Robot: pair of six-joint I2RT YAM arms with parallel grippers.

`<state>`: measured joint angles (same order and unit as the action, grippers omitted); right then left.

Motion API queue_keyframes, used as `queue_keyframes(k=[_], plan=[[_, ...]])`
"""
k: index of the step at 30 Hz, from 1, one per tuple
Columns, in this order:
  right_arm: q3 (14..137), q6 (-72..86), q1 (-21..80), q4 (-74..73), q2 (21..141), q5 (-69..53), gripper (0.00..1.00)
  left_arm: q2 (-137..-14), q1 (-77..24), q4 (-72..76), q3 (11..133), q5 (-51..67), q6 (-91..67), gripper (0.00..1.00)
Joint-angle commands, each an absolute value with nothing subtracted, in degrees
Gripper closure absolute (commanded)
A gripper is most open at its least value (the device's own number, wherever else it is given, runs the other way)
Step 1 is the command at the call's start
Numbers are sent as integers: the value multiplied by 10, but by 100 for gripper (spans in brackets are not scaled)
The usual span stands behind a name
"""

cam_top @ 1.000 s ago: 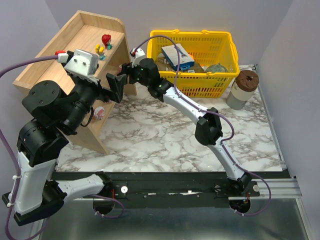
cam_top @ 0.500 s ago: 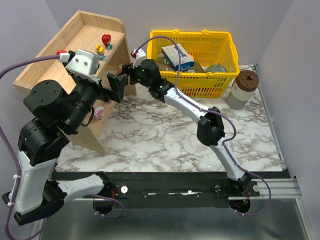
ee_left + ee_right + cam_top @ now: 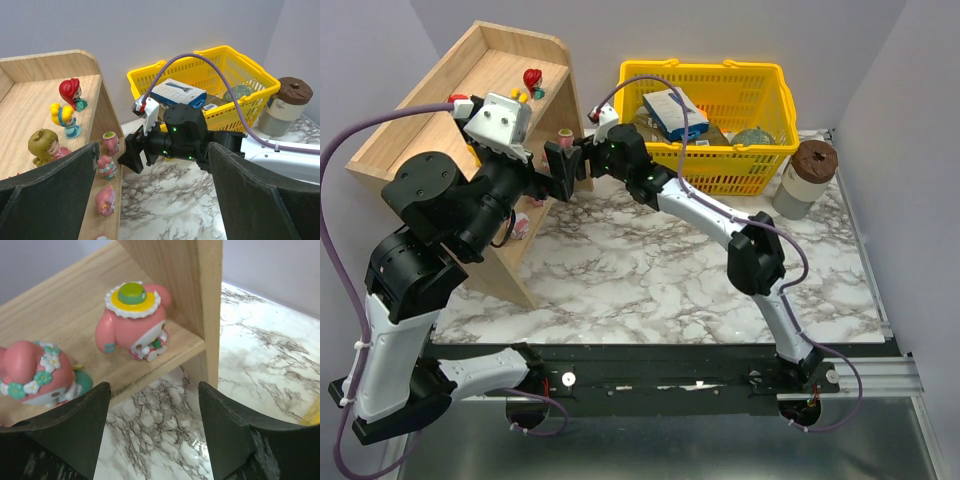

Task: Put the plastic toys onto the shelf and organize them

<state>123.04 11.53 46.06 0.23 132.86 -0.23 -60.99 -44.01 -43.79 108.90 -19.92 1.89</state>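
The light-wood shelf (image 3: pixel 440 110) stands at the far left. Its upper tier holds a red-haired toy (image 3: pixel 72 95), a yellow-haired toy (image 3: pixel 65 119) and an olive-haired toy (image 3: pixel 45 146). On the lower tier stand a pink toy with a yellow hat (image 3: pixel 134 322), a flowered pink toy (image 3: pixel 37 372) and another pink toy (image 3: pixel 105 200). My right gripper (image 3: pixel 152 440) is open and empty, just off the lower tier's front edge beside the hatted toy; it also shows in the top view (image 3: pixel 582 158). My left gripper (image 3: pixel 152 200) is open and empty, hovering by the shelf's right end.
A yellow basket (image 3: pixel 705 75) with boxes and packets stands at the back, right of the shelf. A grey cylinder with a brown lid (image 3: pixel 807 175) stands to its right. The marble tabletop (image 3: pixel 650 260) lies below both grippers.
My right gripper has drawn back a little to the right, away from the shelf; the hatted pink toy now stands free on the lower tier. My left arm has shifted only very slightly right.
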Motion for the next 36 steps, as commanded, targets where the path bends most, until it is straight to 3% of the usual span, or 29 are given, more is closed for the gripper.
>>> queue_keyframes(k=[1,7,13,18,20,23,36], plan=[[1186,93,463,11,1261,27,21,-607,-443,-439,1101,-204,11,1],[1089,101,462,2,1155,13,21,-604,-443,-467,1107,-181,3,1],[980,146,463,-161,983,11,20,-580,-443,-517,1104,-182,-54,1],[883,192,463,-276,847,50,13,-548,-444,-544,1087,-146,-93,1],[839,200,463,-293,783,49,2,-530,-443,-545,1078,-137,-98,1],[801,221,463,-308,711,40,0,-508,-443,-543,1059,-133,-105,1],[844,217,464,-386,581,65,0,-483,-443,-527,991,-181,-150,1]])
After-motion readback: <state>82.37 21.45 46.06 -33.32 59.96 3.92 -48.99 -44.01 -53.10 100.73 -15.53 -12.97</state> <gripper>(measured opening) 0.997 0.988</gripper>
